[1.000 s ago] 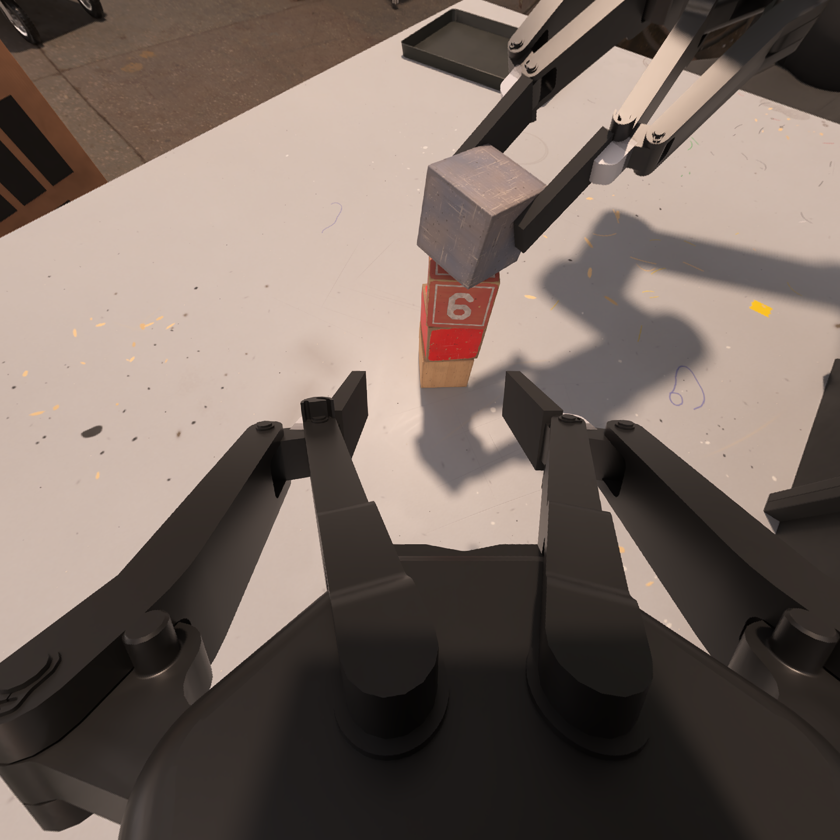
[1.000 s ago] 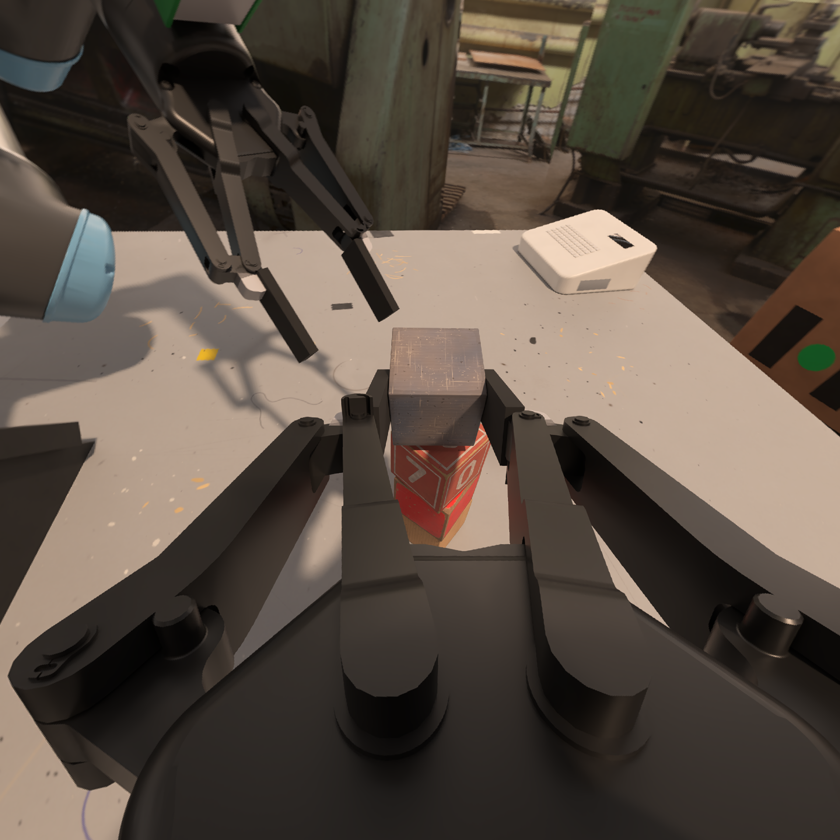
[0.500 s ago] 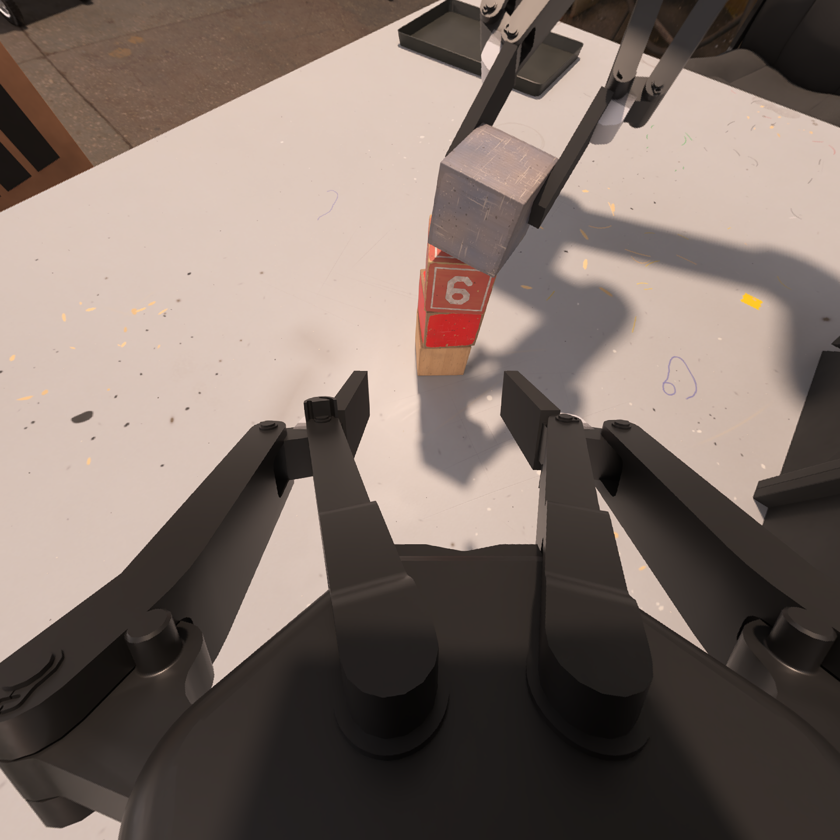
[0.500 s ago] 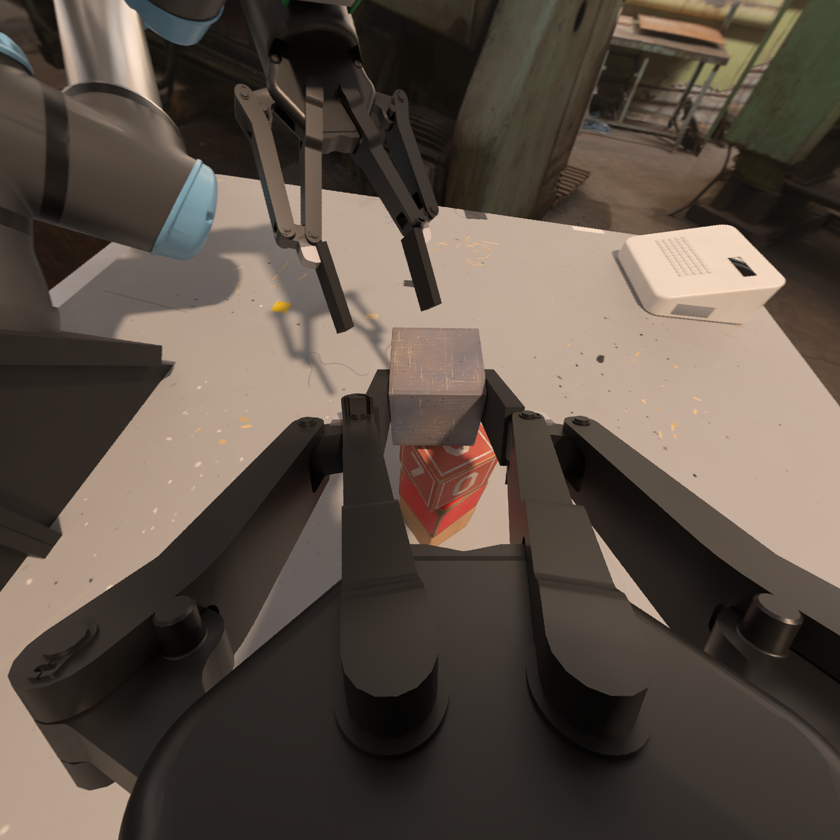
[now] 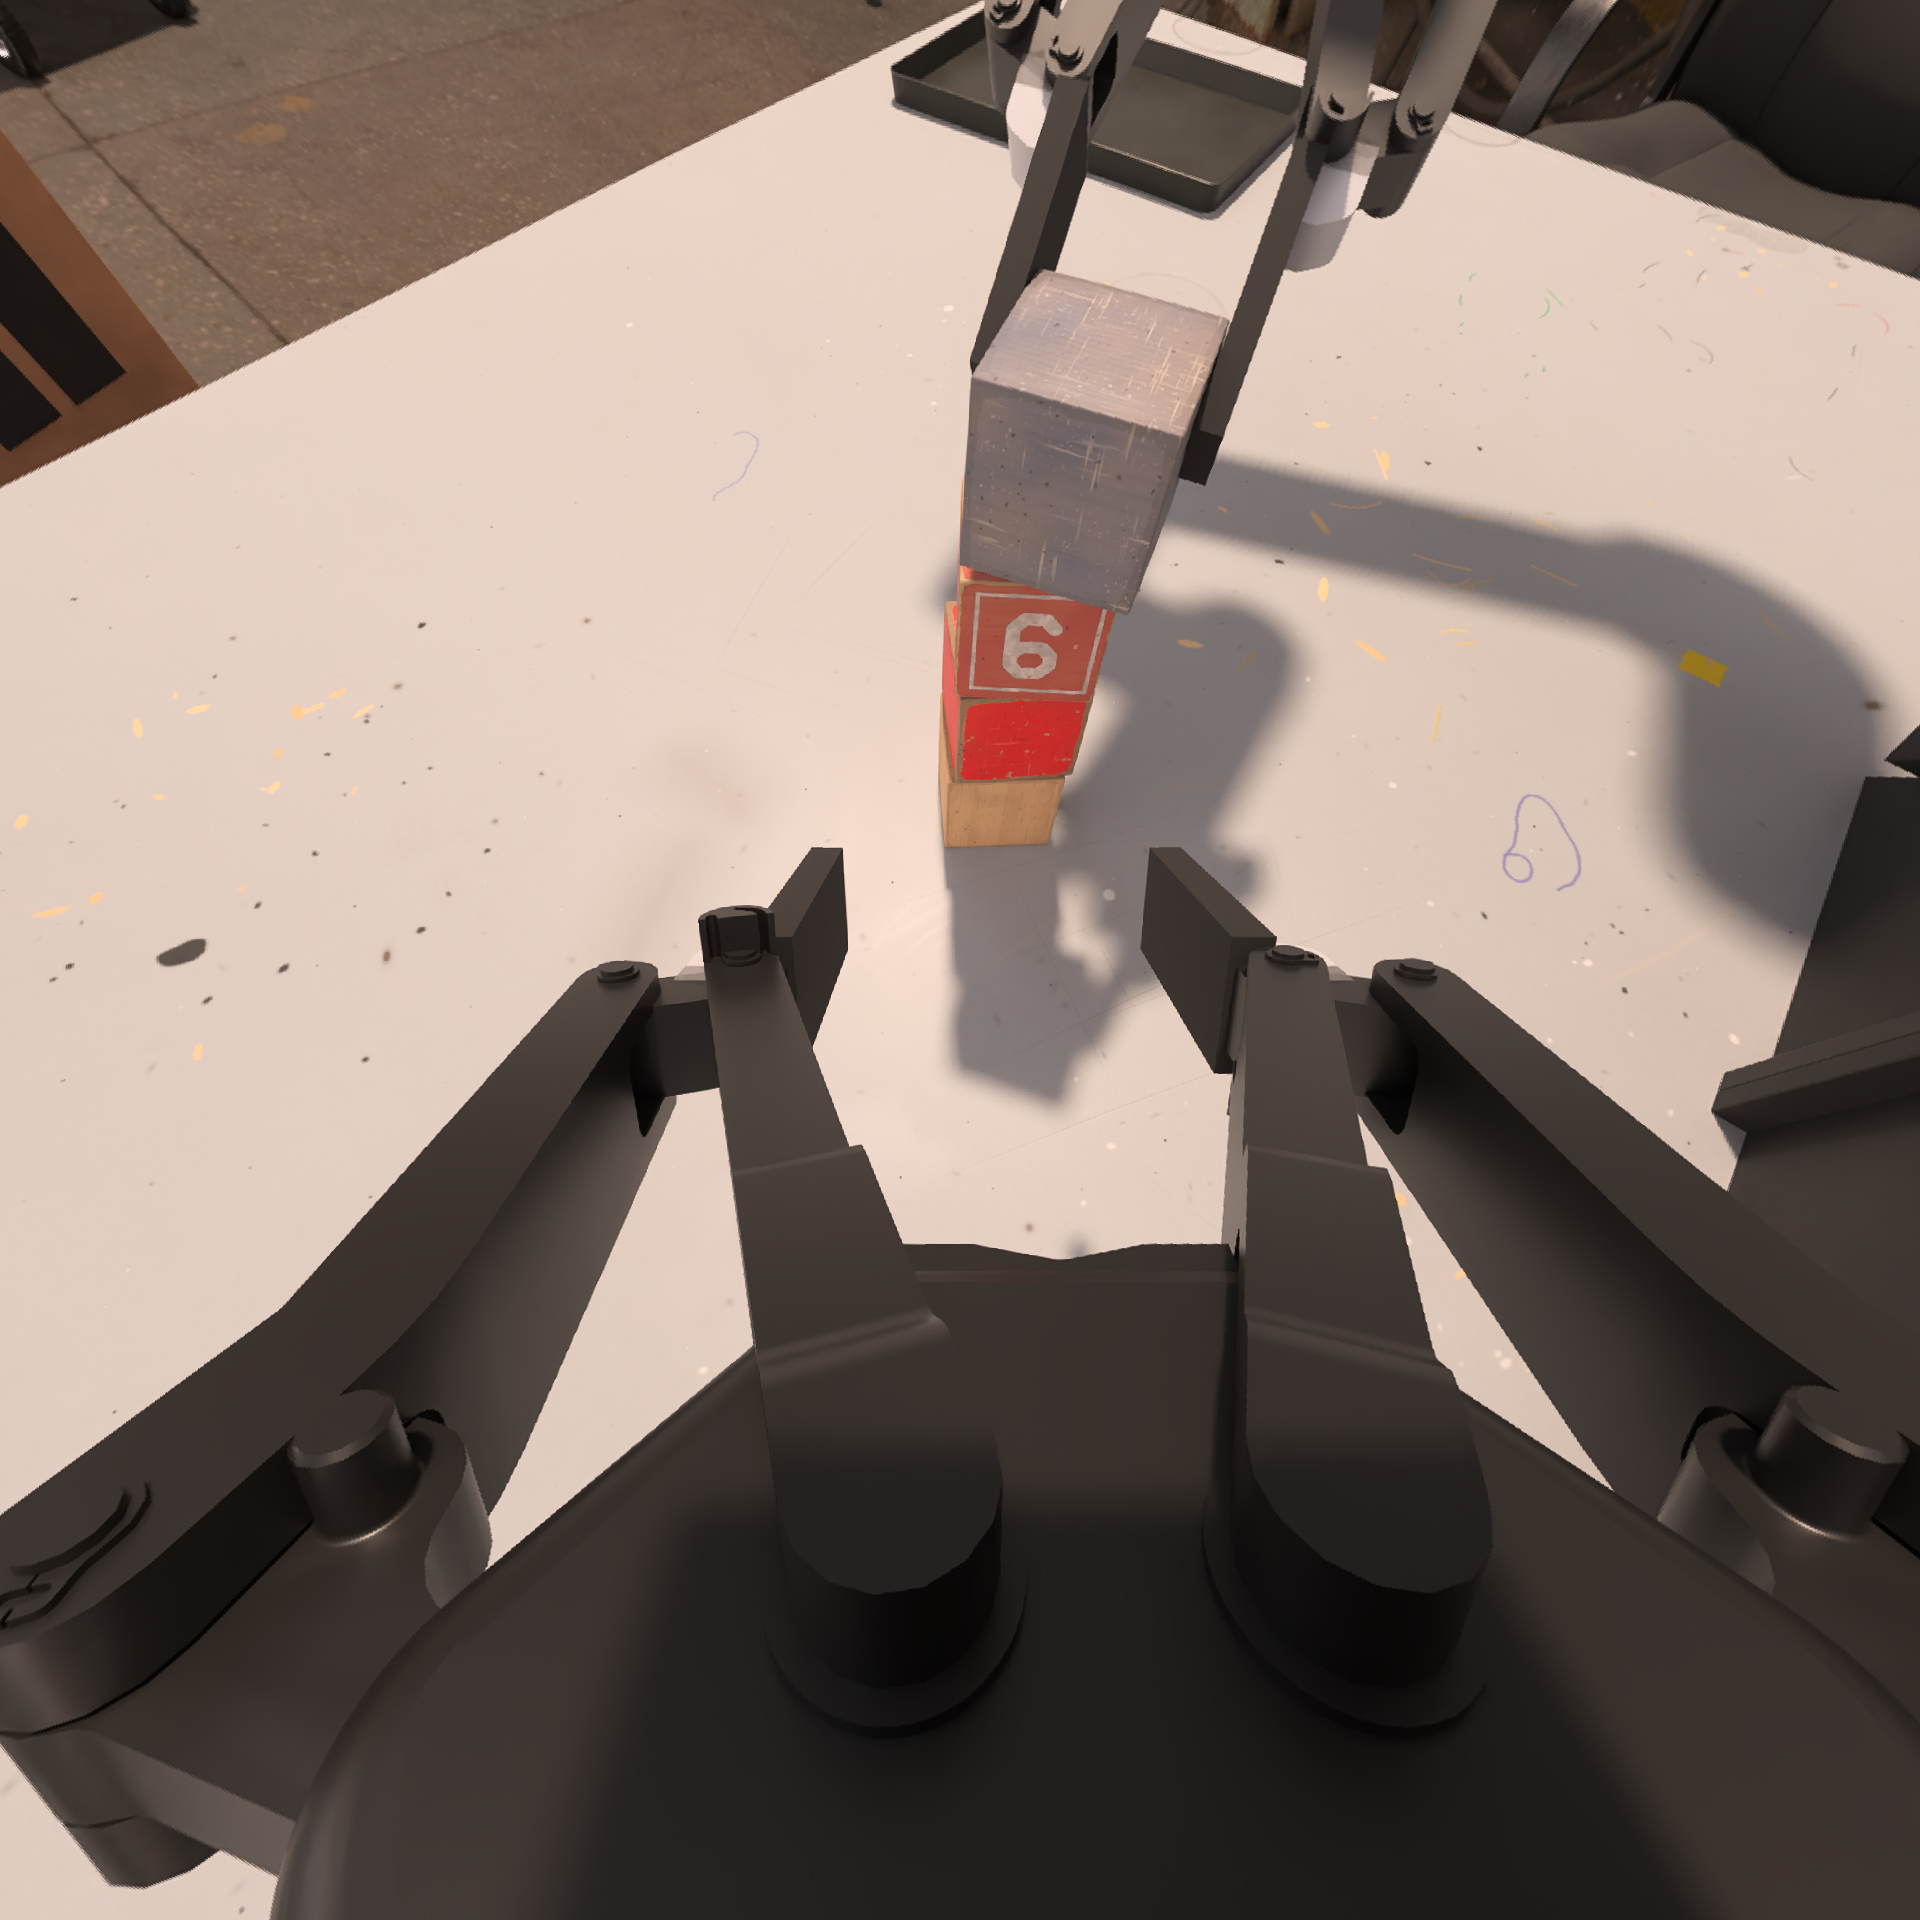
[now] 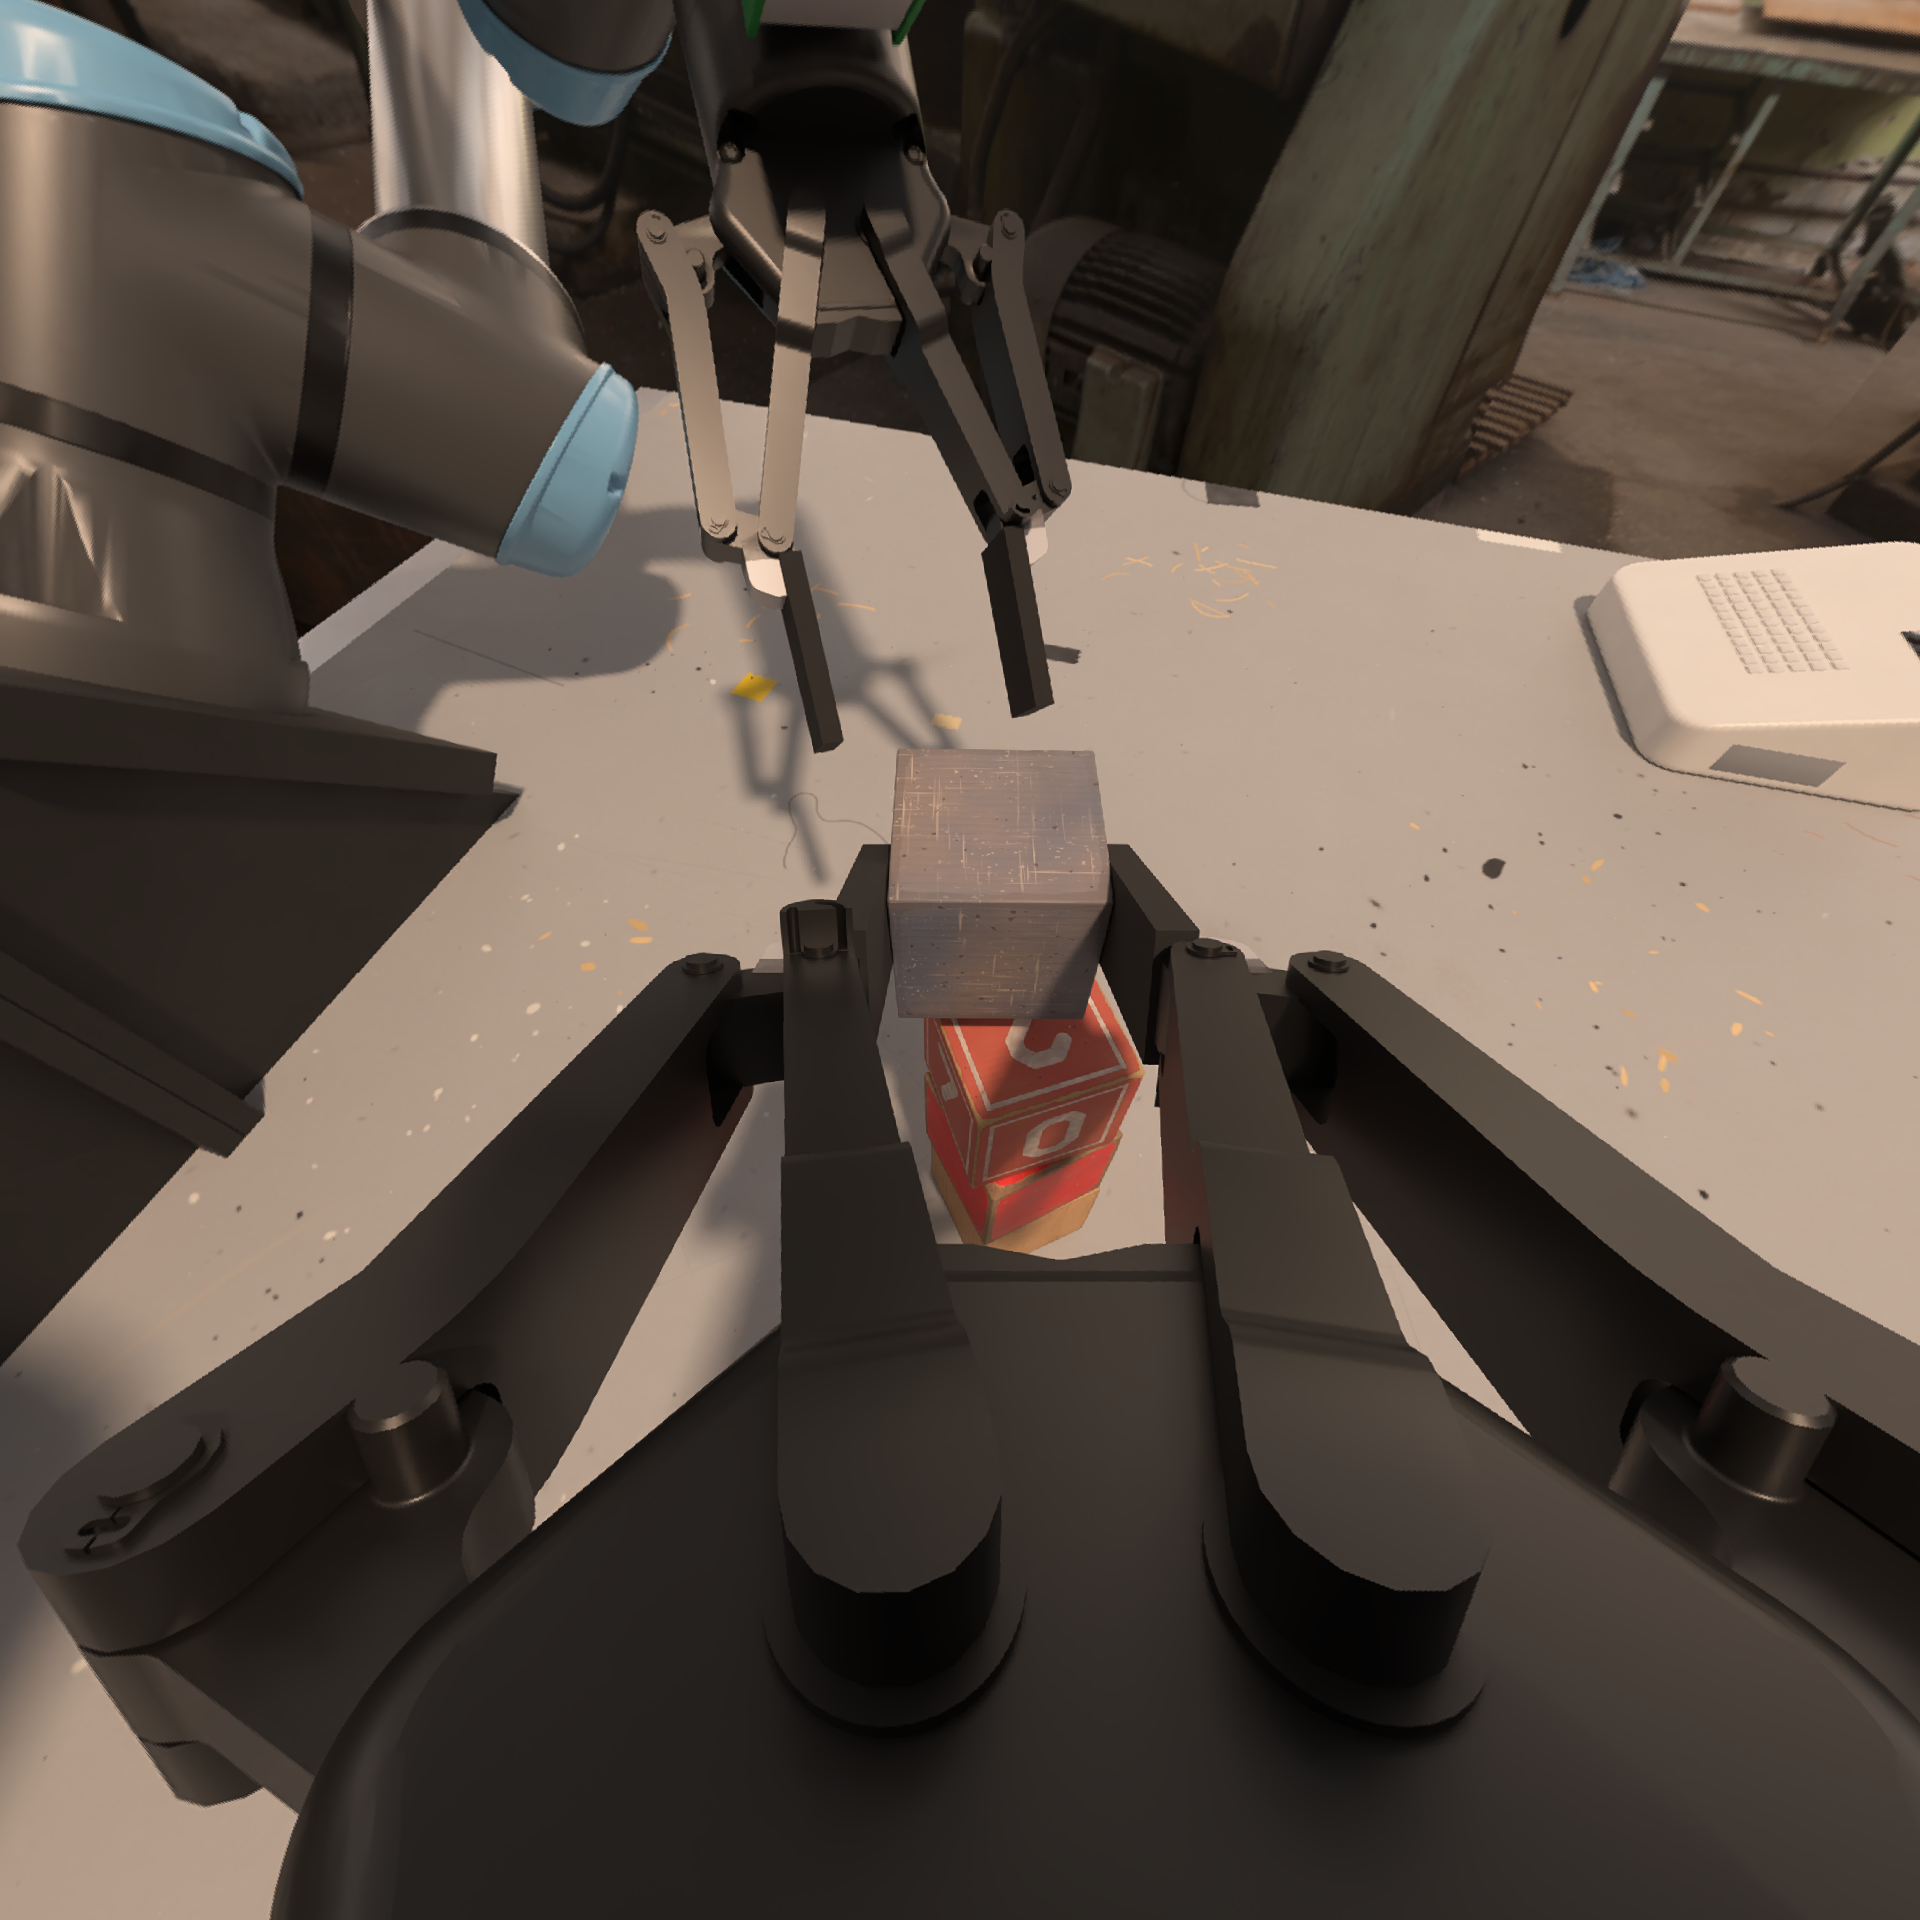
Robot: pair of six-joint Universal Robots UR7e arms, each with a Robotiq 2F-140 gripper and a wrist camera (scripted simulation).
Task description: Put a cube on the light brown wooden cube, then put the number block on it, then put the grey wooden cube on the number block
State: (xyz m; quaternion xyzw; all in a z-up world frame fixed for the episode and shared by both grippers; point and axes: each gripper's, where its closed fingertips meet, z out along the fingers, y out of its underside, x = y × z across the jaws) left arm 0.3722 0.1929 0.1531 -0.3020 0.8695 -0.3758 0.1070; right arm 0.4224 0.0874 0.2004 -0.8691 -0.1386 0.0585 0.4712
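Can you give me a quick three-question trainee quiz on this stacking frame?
1. True or false: the left gripper holds a block.
2. Which block sits at the bottom of the stack? A) grey cube B) light brown cube C) number block
3. Fill in: the right gripper is shut on the ____ cube.

Key:
1. False. It is open and empty, short of the stack.
2. B. The light brown cube is on the table, with a plain red cube and the number block above.
3. Grey. The grey cube is over the number block; contact cannot be told.
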